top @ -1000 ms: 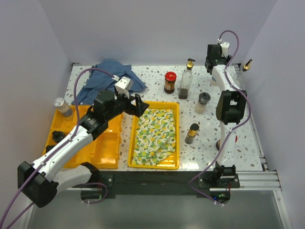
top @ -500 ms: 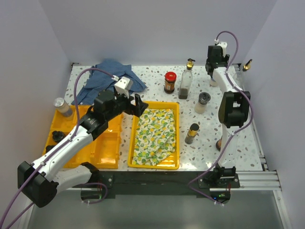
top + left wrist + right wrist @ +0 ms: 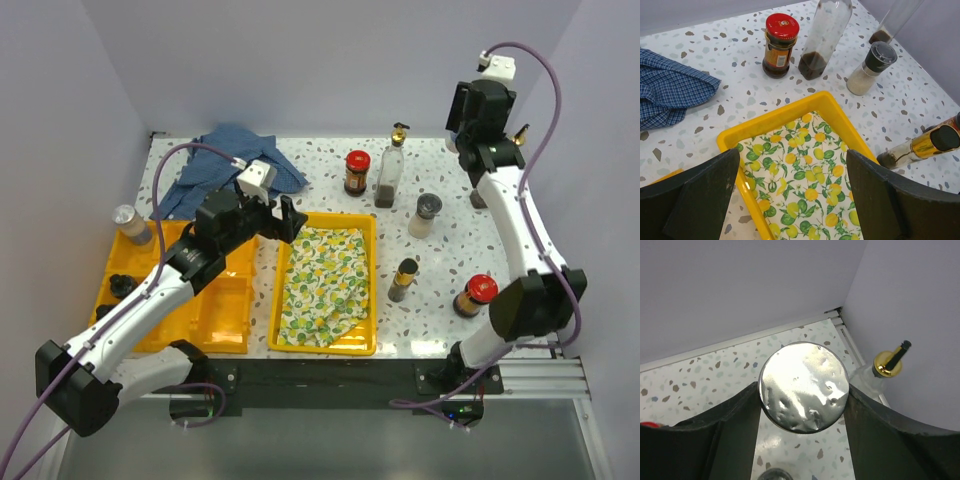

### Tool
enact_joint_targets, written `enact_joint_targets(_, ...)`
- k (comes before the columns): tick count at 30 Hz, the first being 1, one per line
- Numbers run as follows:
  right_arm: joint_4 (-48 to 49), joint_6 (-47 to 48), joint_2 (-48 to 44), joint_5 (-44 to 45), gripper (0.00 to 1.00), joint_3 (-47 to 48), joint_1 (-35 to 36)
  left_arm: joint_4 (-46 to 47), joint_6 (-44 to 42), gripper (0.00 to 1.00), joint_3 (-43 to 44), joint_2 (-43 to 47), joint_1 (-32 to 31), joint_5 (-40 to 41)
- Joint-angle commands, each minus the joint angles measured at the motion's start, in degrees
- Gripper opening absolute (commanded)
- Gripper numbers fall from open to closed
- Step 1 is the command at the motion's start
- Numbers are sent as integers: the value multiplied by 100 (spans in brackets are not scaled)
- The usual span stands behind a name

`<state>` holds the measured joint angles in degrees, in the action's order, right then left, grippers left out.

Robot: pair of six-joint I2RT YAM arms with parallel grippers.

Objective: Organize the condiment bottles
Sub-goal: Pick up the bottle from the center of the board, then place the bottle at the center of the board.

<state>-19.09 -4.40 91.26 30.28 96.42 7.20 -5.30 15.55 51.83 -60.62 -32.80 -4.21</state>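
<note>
My right gripper [image 3: 803, 396] is shut on a silver-lidded jar [image 3: 803, 382], held up in the air over the table's far right corner; in the top view the gripper [image 3: 466, 128] hides the jar. A clear bottle with a gold pourer [image 3: 887, 366] stands below it by the right wall. My left gripper [image 3: 289, 220] is open and holds nothing above the far left corner of the lemon-cloth tray [image 3: 790, 115]. On the table stand a red-lidded jar [image 3: 357, 172], a tall dark-sauce bottle [image 3: 389, 172], a grey-capped shaker [image 3: 425, 215], a gold-capped bottle [image 3: 404, 279] and a second red-lidded jar [image 3: 474, 296].
A compartment tray [image 3: 225, 310] at the left holds a silver-topped shaker [image 3: 130, 224] and a black-capped item [image 3: 120, 285]. A blue plaid cloth [image 3: 230, 165] lies crumpled at the far left. Walls close in the back and both sides.
The right arm has risen and swung out to the right with the silver-lidded jar in its grip, uncovering the red-lidded jar at the front right. The left arm has barely moved.
</note>
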Motion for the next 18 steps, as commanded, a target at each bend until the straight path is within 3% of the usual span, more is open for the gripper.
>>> enact_joint_targets(1, -340, -236, -986, -303, 28, -703, 114, 152, -105, 93, 11, 182, -16, 166)
enact_joint_targets(8, -1086, -377, -2585, -1128, 25, -1442, 246, 161, -131, 93, -7, 314, -16, 254)
enact_joint_targets(18, -1106, -570, -2904, -1930, 21, -1407, 1177, 117, -149, 93, -7, 463, -16, 403)
